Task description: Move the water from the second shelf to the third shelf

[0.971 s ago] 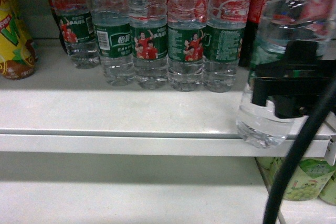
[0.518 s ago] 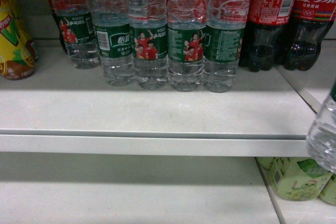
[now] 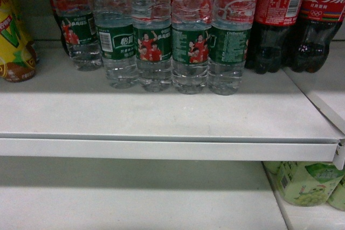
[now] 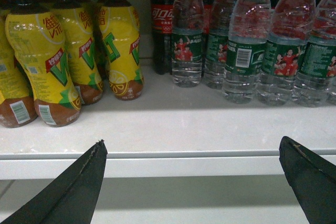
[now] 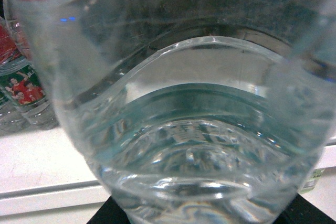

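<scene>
We see five clear ribbed plastic water bottles with green wrap labels standing in a row on the white shelf in the head view, dark cola bottles with red labels just beside them on the right, a yellow-labelled drink bottle at far left. Pale green bottles sit on the shelf below, at right. Neither arm shows in the head view.

Left wrist view: left tool is wide apart, black fingertips low at both edges, holding nothing, in front of the shelf edge.

Right wrist view: a clear water bottle fills the frame, lower body right against the camera, off the shelf. We cannot tell how the right tool's jaws stand; only dark bits at the bottom edge.
</scene>
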{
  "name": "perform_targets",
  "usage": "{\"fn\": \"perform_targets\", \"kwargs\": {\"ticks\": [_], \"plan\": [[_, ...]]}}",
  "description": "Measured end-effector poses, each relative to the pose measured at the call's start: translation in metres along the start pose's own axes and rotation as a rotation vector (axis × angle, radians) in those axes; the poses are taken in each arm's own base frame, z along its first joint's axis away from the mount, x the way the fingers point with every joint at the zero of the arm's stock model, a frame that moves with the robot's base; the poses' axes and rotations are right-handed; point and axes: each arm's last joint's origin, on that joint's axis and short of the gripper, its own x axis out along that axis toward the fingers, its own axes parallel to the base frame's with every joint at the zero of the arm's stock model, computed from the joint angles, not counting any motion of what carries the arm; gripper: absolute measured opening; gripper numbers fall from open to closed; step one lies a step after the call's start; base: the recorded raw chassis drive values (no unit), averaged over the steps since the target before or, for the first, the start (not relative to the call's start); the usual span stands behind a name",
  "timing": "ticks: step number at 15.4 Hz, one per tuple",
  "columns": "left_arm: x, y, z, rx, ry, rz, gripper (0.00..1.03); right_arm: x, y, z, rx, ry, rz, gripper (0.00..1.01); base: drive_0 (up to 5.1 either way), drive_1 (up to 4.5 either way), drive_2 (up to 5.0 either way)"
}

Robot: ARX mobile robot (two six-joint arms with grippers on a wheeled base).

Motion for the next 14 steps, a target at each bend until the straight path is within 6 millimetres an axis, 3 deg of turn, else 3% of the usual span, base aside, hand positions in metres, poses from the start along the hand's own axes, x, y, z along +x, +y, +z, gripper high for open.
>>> {"fn": "perform_targets", "kwargs": {"ticks": [7,14], "plan": [[0.0000,0.0000,0.0000,0.000,0.000,0.000,0.98,-0.0065,-0.0033,-0.0098,-0.043,0.044,-0.020,0.40,0.0,0.00,0.0],[0.0000,0.0000,0.0000,0.000,0.000,0.000,0.98,-0.0095,-0.0037,-0.0073,-0.063,0.023,-0.022,0.40,0.0,0.00,0.0]]}}
